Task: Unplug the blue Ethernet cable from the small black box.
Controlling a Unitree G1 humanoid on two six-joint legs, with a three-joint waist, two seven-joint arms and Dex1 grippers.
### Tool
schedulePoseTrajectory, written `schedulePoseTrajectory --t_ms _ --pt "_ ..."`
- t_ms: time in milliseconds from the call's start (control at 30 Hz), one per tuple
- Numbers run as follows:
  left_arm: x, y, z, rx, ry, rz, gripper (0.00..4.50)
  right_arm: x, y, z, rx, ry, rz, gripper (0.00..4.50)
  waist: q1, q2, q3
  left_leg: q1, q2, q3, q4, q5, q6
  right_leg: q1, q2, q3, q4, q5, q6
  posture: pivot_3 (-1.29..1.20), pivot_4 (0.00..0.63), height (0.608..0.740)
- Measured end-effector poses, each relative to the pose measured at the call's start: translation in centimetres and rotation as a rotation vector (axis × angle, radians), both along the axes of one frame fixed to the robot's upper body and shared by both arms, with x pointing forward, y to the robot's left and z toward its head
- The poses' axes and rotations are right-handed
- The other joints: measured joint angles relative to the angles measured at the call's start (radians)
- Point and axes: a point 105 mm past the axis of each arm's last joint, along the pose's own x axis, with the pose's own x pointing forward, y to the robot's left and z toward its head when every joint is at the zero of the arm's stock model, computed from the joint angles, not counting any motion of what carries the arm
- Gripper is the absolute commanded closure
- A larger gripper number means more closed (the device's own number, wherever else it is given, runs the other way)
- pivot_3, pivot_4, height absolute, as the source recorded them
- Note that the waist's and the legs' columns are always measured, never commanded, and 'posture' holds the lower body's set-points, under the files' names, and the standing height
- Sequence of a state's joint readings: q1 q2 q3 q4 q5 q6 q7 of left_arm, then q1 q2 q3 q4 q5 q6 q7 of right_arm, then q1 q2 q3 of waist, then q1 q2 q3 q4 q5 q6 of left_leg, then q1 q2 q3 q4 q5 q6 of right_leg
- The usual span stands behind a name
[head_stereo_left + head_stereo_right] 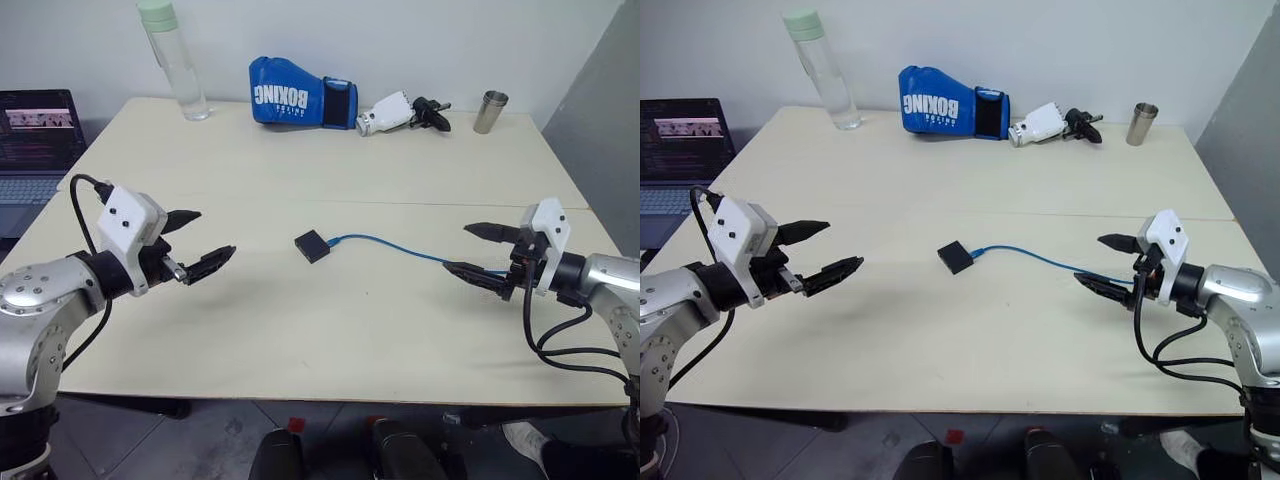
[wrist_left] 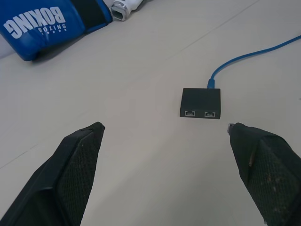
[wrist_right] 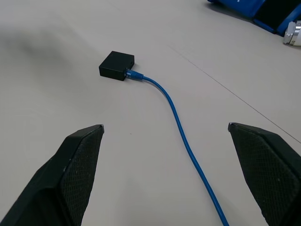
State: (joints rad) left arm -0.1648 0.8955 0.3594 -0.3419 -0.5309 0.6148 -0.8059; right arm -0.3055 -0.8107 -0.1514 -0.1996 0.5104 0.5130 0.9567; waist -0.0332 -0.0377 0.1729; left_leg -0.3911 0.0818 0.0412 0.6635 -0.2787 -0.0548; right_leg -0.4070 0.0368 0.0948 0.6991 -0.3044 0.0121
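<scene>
The small black box [image 1: 312,246] lies flat near the middle of the table [image 1: 300,340]. The blue Ethernet cable [image 1: 400,246] is plugged into its right side and runs right along the tabletop toward my right gripper [image 1: 478,249]. That gripper hovers open over the cable's far stretch, well right of the box. My left gripper [image 1: 203,241] hangs open to the left of the box, nothing between its fingers. The left wrist view shows the box [image 2: 201,102] with two empty ports facing it. In the right wrist view the cable [image 3: 181,129] leads away to the box [image 3: 117,65].
A blue boxing glove [image 1: 300,100], a white and black tool [image 1: 400,112], a metal cup [image 1: 490,111] and a clear bottle [image 1: 177,62] stand along the table's far edge. A laptop [image 1: 38,140] sits off the table's left side. A seam [image 1: 400,204] crosses the tabletop.
</scene>
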Motion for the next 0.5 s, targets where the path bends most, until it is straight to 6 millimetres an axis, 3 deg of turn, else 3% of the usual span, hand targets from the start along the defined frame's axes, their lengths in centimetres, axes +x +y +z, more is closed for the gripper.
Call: schedulePoseTrajectory --t_ms 500 --pt "-0.75 -0.55 -1.00 -0.009 0.061 -0.055 0.00 0.10 0.88 0.56 -0.006 0.021 0.024 0.01 0.001 0.000 0.000 -0.003 0.000 -0.001 0.001 0.000 0.000 -0.001 -0.001 -0.002 -0.001 0.000 0.000 0.00 0.150 0.740"
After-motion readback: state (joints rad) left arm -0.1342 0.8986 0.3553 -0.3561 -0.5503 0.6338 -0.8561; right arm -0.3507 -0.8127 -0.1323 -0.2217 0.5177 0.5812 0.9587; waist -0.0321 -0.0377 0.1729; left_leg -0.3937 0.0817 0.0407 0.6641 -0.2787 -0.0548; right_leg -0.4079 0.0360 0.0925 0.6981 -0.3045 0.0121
